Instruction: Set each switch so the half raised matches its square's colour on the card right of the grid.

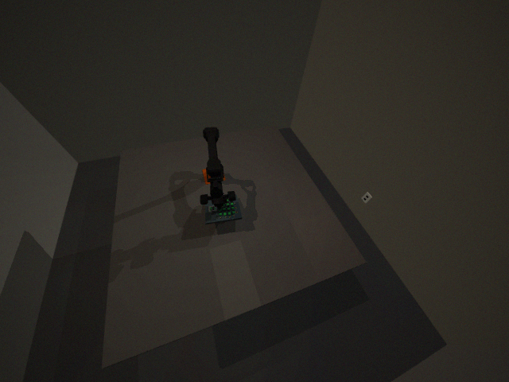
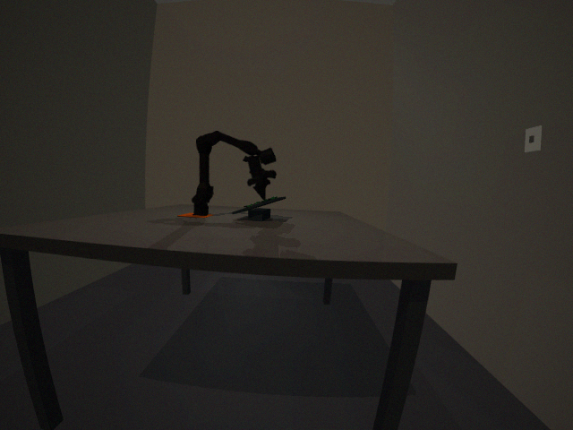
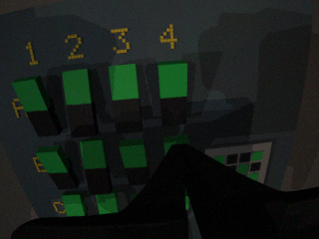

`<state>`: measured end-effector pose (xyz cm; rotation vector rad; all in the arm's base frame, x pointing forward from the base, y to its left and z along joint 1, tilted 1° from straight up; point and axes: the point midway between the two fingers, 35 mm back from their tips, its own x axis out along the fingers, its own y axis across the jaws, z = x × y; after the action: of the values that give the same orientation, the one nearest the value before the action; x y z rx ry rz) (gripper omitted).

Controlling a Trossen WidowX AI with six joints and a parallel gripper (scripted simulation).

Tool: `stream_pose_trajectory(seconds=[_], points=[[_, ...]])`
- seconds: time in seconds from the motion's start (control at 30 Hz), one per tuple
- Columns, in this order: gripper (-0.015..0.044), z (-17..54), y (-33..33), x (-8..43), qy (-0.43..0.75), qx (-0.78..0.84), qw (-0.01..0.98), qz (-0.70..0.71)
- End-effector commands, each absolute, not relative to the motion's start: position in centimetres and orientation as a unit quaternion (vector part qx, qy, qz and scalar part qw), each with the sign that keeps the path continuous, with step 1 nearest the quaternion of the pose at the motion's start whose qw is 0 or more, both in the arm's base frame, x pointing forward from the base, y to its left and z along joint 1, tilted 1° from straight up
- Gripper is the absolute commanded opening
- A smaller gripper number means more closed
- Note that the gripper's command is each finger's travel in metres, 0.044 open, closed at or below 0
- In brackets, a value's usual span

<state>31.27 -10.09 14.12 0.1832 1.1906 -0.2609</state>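
In the wrist view the black tool (image 3: 181, 159), pressed together on nothing, covers the lower middle of the tilted blue-grey switch panel (image 3: 60, 20), where four numbered columns show, detail lost from above.

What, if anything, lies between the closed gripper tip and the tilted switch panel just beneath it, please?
Nothing: in the exterior view, the shut gripper hangs just above the panel, with only a bare gap between.

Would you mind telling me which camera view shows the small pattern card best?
The wrist view: the card lies right of the switches, its green and dark squares partly visible above the closed gripper. The top view shows only the tiny switch panel; the exterior view shows the tilted panel edge-on, with no card discernible.
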Motion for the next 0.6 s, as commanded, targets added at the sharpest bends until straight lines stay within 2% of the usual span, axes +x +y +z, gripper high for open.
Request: stream_pose_trajectory(seconds=[0.0, 0.57], points=[[0.0, 13.98, -10.0, 31.32, 0.558, 0.086, 0.816, -0.119], [0.0, 13.77, -10.02, 31.41, 0.558, 0.086, 0.817, -0.119]])
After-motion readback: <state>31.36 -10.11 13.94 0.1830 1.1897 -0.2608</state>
